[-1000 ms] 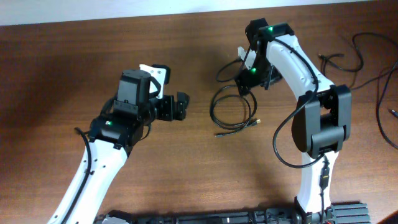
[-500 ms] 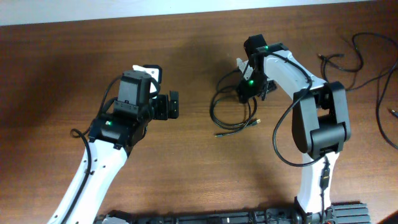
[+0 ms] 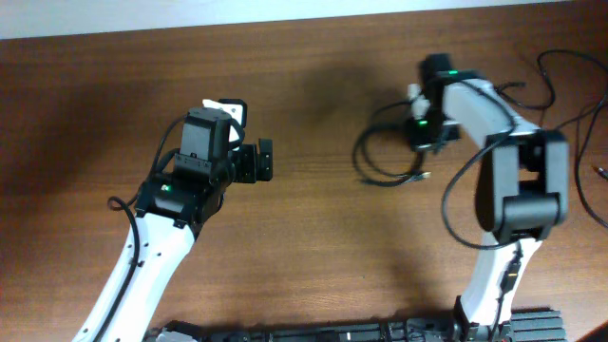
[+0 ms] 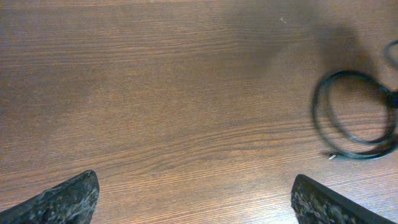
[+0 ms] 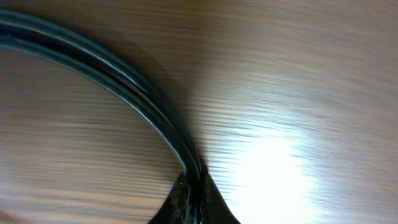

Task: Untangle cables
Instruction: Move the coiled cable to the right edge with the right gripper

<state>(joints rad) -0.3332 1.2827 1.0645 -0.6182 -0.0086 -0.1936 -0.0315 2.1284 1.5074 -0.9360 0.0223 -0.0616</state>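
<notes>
On the left of the tabletop (image 3: pixel 313 247), the one left pincer (image 3: pixel 265 160) is hovering spread wide and empty, well apart from the one coiled cable (image 3: pixel 360 157) lying right of centre. The one right pincer (image 3: pixel 421 133) is clamping that coil's far-right side, strands running into its closed tips, so moving the coil to the right is judged the step in hand. The next move is calling for the right pincer to drag the coil on towards the right edge. At the right edge, at least two loose cables (image 3: pixel 555 93) are lying untouched.
</notes>
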